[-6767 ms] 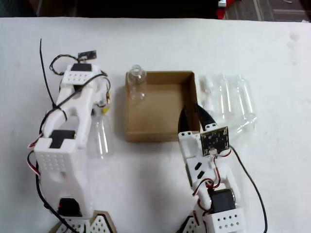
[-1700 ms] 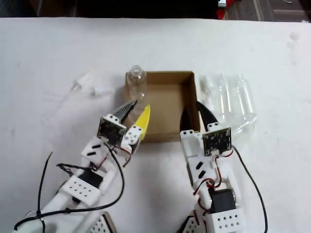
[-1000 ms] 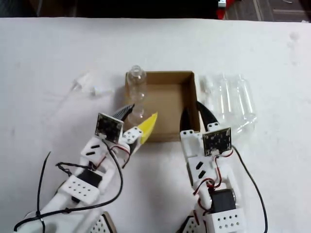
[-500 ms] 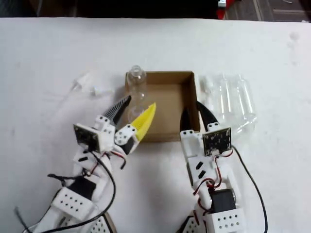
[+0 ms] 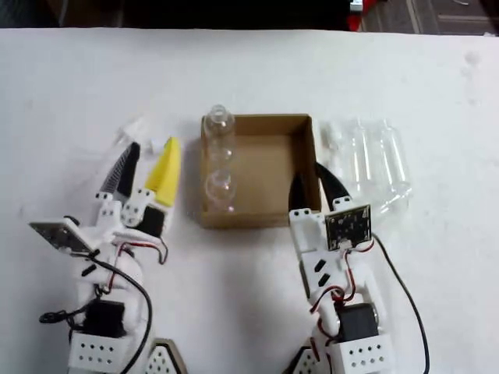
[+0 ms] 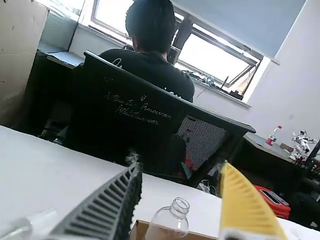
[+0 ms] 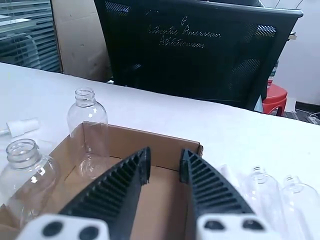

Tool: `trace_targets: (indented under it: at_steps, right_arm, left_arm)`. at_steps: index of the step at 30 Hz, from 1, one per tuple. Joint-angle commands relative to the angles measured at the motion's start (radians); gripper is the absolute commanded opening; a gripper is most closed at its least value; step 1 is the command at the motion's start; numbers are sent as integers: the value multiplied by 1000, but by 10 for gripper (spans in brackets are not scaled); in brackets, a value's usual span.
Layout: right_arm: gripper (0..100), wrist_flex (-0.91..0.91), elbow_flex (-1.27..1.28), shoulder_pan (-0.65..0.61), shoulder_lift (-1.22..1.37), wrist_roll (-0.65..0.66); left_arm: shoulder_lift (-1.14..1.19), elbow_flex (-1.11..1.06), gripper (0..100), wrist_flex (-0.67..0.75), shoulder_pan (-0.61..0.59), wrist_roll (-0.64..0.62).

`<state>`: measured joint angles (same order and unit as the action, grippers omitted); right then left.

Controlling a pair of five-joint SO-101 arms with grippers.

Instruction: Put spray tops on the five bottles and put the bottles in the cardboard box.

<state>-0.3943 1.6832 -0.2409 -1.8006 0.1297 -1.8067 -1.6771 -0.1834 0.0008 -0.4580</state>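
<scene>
A cardboard box (image 5: 257, 118) is seen open at the middle of the white counter (image 5: 257, 70). Two clear bottles are stood upright inside it against its left wall: the far bottle (image 5: 221, 128) in the far left corner, the near bottle (image 5: 219, 187) closer to the arms. No spray top is fitted on either; both necks are open.

To the right of the box, a group of loose bottles (image 5: 378, 164) is laid side by side on the counter, near the box's right wall. Their exact number cannot be told.

To the left of the box, two white spray tops (image 5: 144, 136) are laid on the counter, close together.

The left tool (image 5: 144, 167) is held wide, one dark ribbed finger and one yellow finger spread well apart, with nothing gripped. It is placed left of the box, its tips just beside the spray tops.

The right tool (image 5: 314, 187) is held narrow, with a small gap between its two black fingers, and nothing is gripped. It is placed at the box's right wall, one finger over the inside and the other over the outside; whether the cardboard is touched cannot be told.

Pale script lettering is seen across the back of a black chair (image 7: 200, 45) behind the counter. Markings on the small circuit board (image 5: 345, 226) on the right arm are too small to be made out.
</scene>
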Motion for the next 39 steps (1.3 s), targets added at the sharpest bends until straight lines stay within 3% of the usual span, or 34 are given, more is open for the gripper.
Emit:
trace_targets:
  at_steps: [1, 11, 17, 20, 34, 39]
  right_arm:
    - [88, 19, 8, 8, 1, 12]
    - [87, 18, 8, 8, 1, 12]
    - [87, 18, 8, 8, 1, 12]
    - [87, 18, 8, 8, 1, 12]
    - [87, 18, 8, 8, 1, 12]
    - [87, 18, 8, 8, 1, 12]
  left_arm:
    - [-24, 12, 229, -9, -21, -12]
    - [-24, 12, 220, -9, -21, -17]
    - [-24, 15, 13, 14, -21, -9]
    - [-24, 12, 53, 26, -22, -9]
    - [-18, 25, 53, 21, -21, -11]
    - [-18, 91, 53, -103, -16, -11]
